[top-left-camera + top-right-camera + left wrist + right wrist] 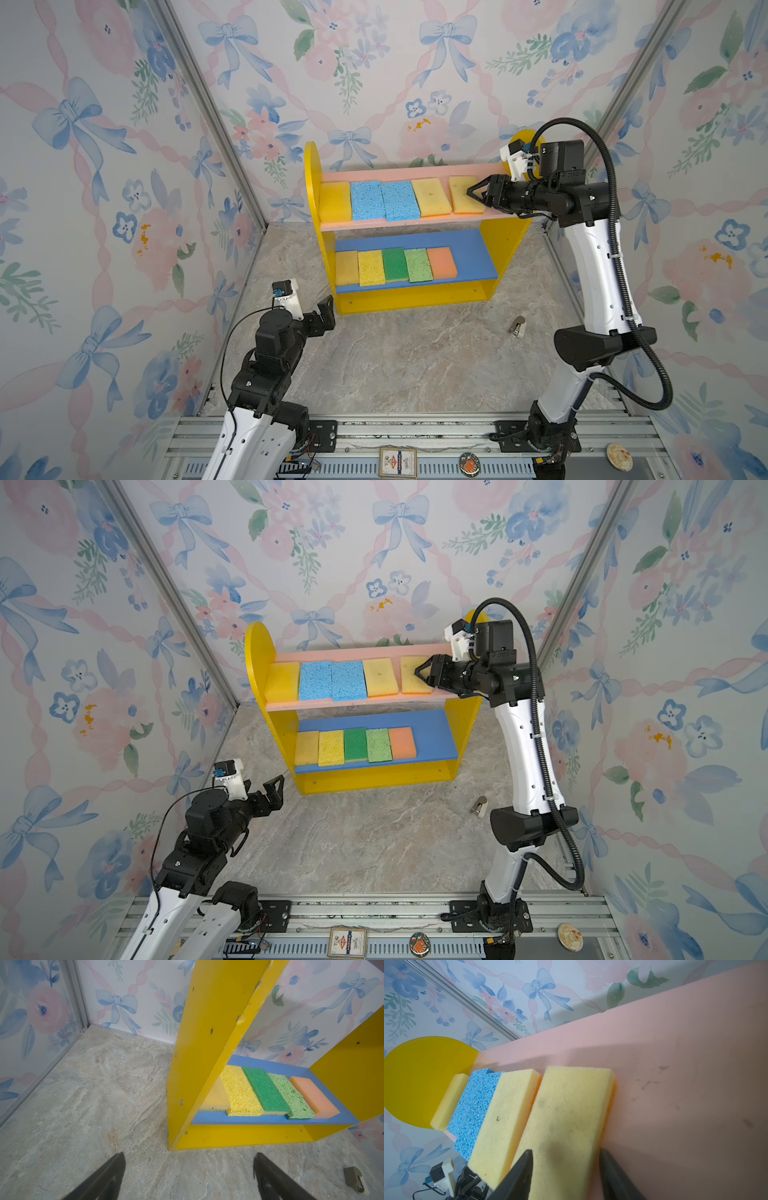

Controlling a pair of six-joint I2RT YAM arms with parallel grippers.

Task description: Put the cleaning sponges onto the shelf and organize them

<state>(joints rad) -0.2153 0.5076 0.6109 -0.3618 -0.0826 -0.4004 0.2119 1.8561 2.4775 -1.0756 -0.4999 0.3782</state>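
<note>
Looks like the let-go step at the far end of the shelf. The right gripper is moving at the last yellow sponge on the pink upper board. Its jaws are apart and straddle the sponge's near end, though whether the foam is brushed by a pad can't be told. The left gripper is held low by the shelf's front corner, jaws wide apart, nothing in them. All ten sponges can be counted on the shelf: five up top, five on the blue lower board.

For a clean finish, the jaws are probably best left spread and drawn straight back along the arm's line, not sideways. Soft foam gets dragged easily, and the neighbouring yellow sponge is just beside it. A small gap is seen between those two, so a light nudge could be considered, tbh only if tidiness matters.

In the right wrist view that gap is shown up close, plus an orange layer under the last yellow sponge and smudges on the board. The lower tier isn't seen there at all. In the left wrist view the lower row is shown edge to edge, some pieces seemingly overlapped, and a small grey-beige thing is caught on the floor. The upper board is cut off there.
</note>
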